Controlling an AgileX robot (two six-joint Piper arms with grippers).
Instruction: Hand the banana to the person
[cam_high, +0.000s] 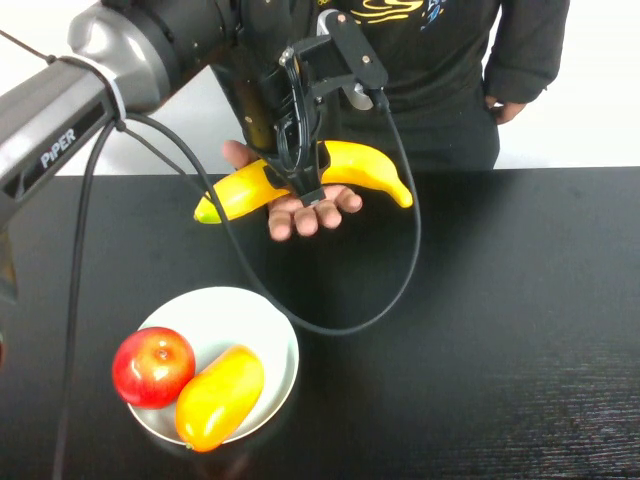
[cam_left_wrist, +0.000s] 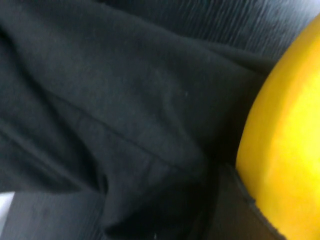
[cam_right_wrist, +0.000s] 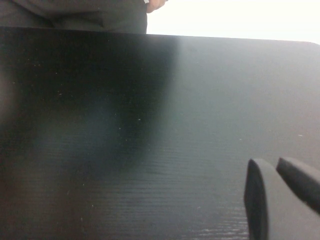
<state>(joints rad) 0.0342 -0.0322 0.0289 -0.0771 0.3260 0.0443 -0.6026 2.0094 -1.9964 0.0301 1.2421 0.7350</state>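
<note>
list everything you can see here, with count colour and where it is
banana: 1, yellow with a greenish tip, far side of the table, lying across the person's open palm and clamped by the left gripper
plate: 1, white, near left of the table
apple: 1, red, on the plate
oval fruit: 1, orange-yellow, on the plate beside the apple
table: 1, black
person: 1, dark sweatshirt, behind the table, palm up under the banana
left gripper: shut on the banana, above the palm
right gripper: low over bare table, shut
</note>
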